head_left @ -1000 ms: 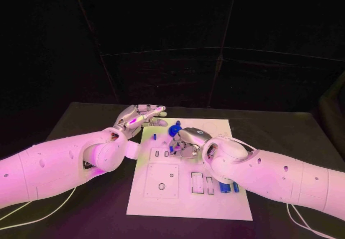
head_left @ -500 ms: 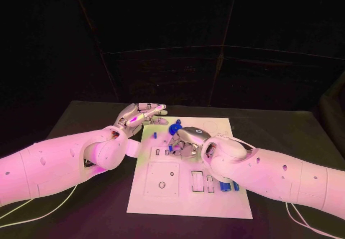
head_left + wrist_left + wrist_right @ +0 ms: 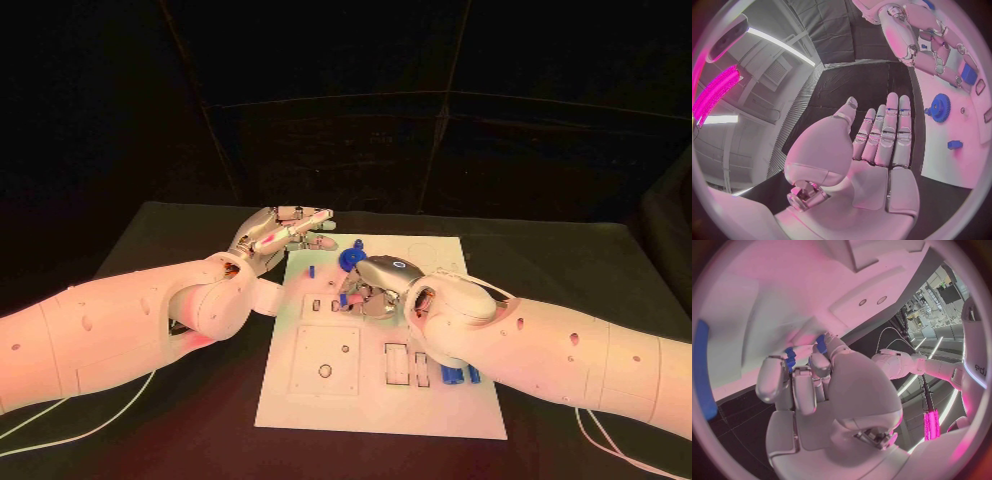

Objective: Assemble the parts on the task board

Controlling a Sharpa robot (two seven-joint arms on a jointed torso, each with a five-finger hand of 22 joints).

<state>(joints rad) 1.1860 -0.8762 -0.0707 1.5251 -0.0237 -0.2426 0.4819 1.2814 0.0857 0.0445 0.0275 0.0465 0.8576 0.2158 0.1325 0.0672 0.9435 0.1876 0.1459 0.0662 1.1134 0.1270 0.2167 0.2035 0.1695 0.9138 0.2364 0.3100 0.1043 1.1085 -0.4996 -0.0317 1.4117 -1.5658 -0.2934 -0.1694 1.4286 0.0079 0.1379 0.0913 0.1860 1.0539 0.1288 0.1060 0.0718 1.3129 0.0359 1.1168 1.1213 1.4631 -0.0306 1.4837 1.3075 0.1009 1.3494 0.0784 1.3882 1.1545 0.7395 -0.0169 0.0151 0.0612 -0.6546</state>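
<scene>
While left hand (image 3: 278, 236) flat, empty: right hand (image 3: 378, 285) pinching blue part (image 3: 348, 297), axis unclear.

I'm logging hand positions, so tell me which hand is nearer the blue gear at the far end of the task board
Right. The right hand sits over the task board just near-side of the blue gear, its fingers close beside it. The left hand hovers with fingers straight off the board's far left edge, apart from the gear.
</scene>
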